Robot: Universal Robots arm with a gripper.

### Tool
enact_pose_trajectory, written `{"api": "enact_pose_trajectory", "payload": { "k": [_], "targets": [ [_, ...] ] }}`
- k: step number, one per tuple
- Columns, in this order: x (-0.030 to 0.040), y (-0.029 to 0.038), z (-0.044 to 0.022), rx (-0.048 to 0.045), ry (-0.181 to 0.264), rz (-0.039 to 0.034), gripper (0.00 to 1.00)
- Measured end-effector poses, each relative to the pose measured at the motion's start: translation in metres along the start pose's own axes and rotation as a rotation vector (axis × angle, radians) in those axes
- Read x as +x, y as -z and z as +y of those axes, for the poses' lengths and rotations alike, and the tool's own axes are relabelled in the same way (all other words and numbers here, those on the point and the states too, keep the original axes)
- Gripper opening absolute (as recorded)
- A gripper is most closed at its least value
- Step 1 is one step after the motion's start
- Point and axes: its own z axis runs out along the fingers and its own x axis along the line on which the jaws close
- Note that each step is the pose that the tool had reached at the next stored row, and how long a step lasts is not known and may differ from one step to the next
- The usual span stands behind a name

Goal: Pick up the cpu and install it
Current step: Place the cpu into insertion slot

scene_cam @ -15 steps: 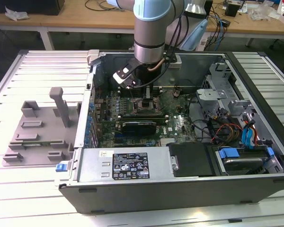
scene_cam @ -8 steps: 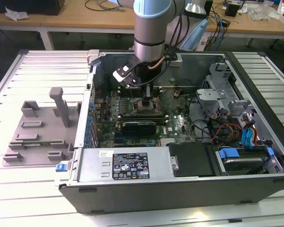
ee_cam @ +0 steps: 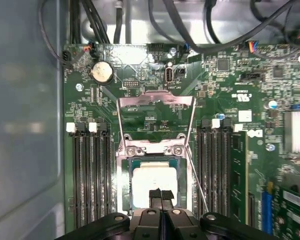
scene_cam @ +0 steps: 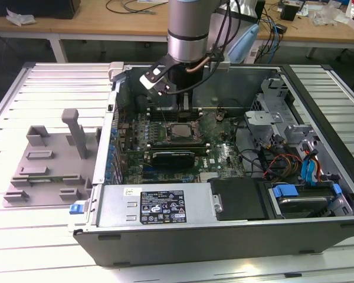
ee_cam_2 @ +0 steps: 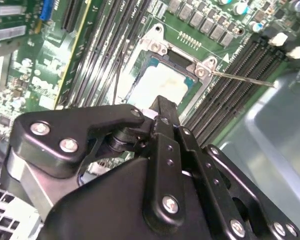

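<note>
While my pincer (ee_cam: 160, 196) hangs with its two fingers pressed together and nothing between them, the cpu (ee_cam: 151, 175) lies flat in its socket frame (ee_cam: 123, 170) on the motherboard (ee_cam: 225, 85), directly beneath my fingertips. I cannot tell whether they touch it. The hinged metal bracket (ee_cam: 155, 100) stands swung open just beyond the socket. I judge the chip light, stiff and slick on its metal top, delicate underneath. It is best taken by two opposite edges and kept level.
</note>
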Motion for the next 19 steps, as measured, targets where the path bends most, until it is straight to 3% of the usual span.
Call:
{"api": "enact_pose_trajectory", "payload": {
  "k": [4, 9, 11, 19],
  "targets": [
    [-0.0002, 0.0101, 0.0003, -0.0002, 0.000, 0.0003, 0.11],
    [-0.0002, 0.0103, 0.0003, -0.0011, 0.000, 0.0003, 0.11],
    [-0.0003, 0.0102, 0.0003, -0.0345, -0.001, 0.0011, 0.11],
    [-0.0003, 0.0117, 0.0003, -0.0360, -0.001, 0.0010, 0.11]
  ]
}}
